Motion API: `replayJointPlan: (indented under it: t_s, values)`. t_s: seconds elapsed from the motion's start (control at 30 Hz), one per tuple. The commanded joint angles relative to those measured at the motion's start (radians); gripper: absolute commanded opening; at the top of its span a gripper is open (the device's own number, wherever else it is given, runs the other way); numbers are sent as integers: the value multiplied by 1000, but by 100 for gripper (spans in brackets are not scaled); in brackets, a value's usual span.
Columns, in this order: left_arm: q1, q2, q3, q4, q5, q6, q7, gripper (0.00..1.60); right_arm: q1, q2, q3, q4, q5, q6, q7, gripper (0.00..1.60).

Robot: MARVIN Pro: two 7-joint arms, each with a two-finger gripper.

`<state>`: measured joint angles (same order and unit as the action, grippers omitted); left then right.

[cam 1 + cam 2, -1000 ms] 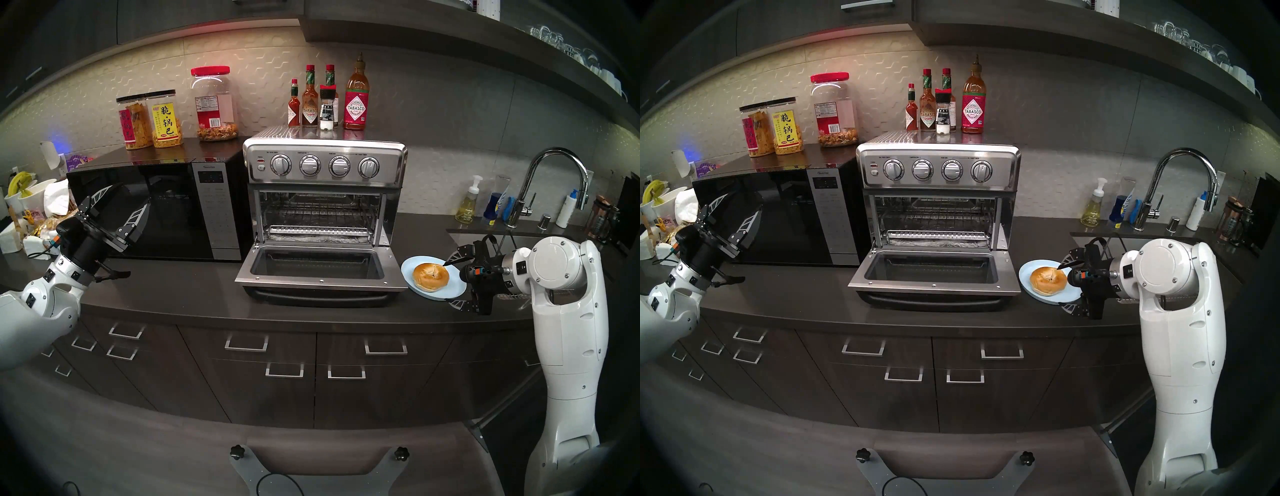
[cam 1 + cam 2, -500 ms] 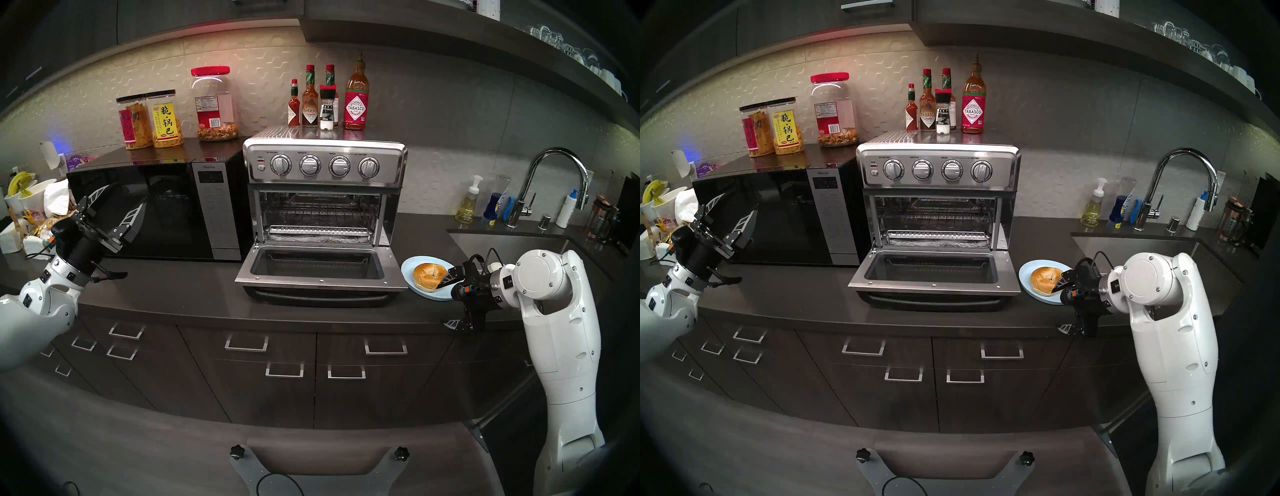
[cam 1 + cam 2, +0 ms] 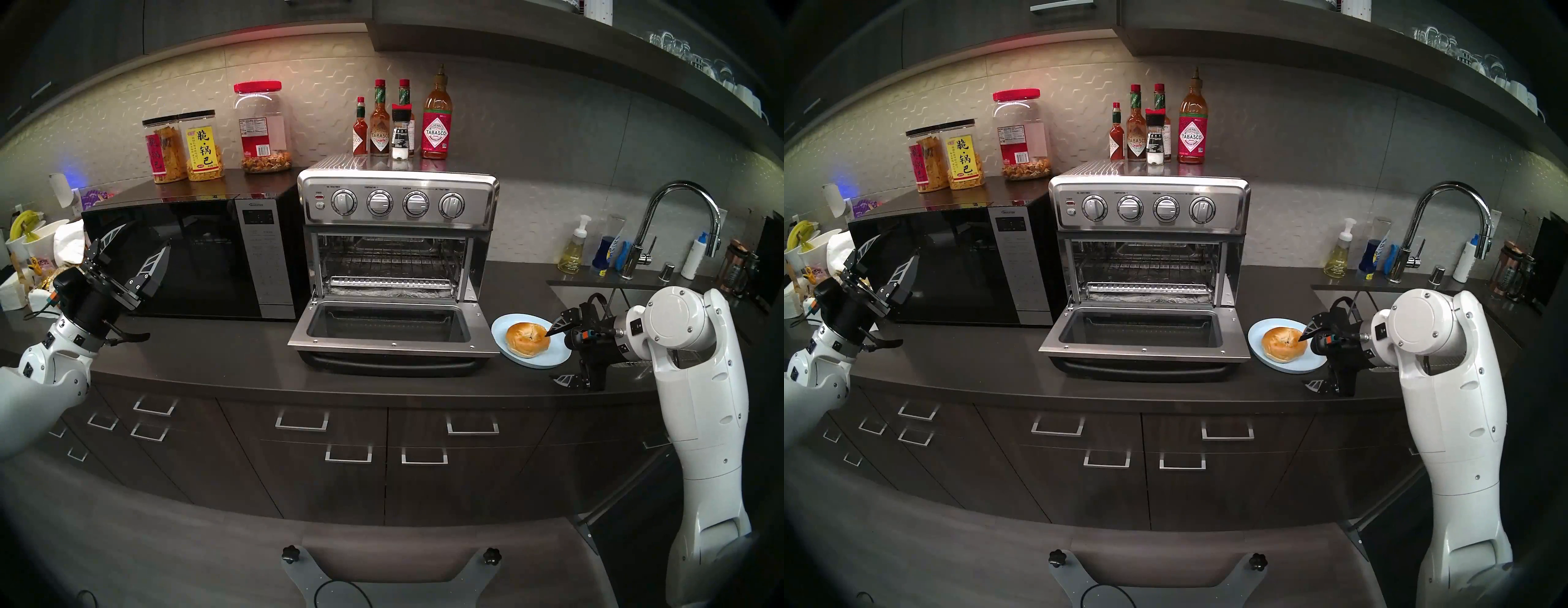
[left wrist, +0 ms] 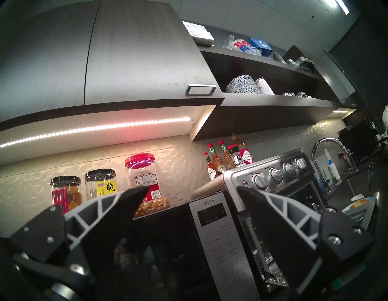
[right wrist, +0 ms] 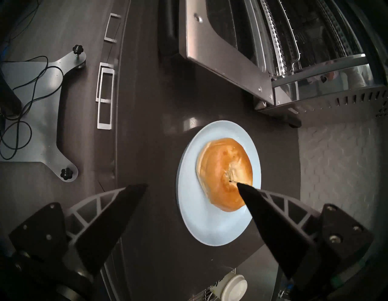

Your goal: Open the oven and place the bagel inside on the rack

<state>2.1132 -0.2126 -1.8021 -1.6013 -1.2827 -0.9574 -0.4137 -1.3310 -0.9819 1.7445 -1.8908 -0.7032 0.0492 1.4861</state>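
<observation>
Oven point(image 3: 396, 237) door down, rack point(image 3: 388, 282) bare. Bagel point(image 5: 224, 174) on blue plate point(image 5: 201, 229) beside door. My right gripper point(image 5: 192, 185) spread wide, one fingertip seemingly over bagel's dimple. Next: straddle bagel, close.

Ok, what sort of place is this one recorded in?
A kitchen, most likely a shared office or break-room one: a counter with a microwave and toaster oven, a sink faucet, and open shelves of glasses.
</observation>
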Motion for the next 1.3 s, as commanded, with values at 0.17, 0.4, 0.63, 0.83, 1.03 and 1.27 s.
replayJointPlan:
  t_s: [0.17,0.4,0.63,0.83,1.03,1.27]
  values:
    - [52,-56,-123,-12,-52,38,-103,160,76,52,-24,-3,59,37,-3,160]
    - [82,-94,-189,-23,-74,89,-167,160,119,88,-61,26,70,52,-3,160]
    - [122,-143,-277,-42,-97,166,-245,160,148,114,-113,70,87,69,-3,160]
    - [160,-190,-360,-63,-115,251,-315,160,179,133,-166,94,102,82,-3,160]
    - [207,-244,-463,-93,-130,370,-393,160,204,145,-236,116,102,107,-3,160]
    - [267,-295,-571,-128,-144,495,-467,160,234,157,-320,149,116,139,-3,160]
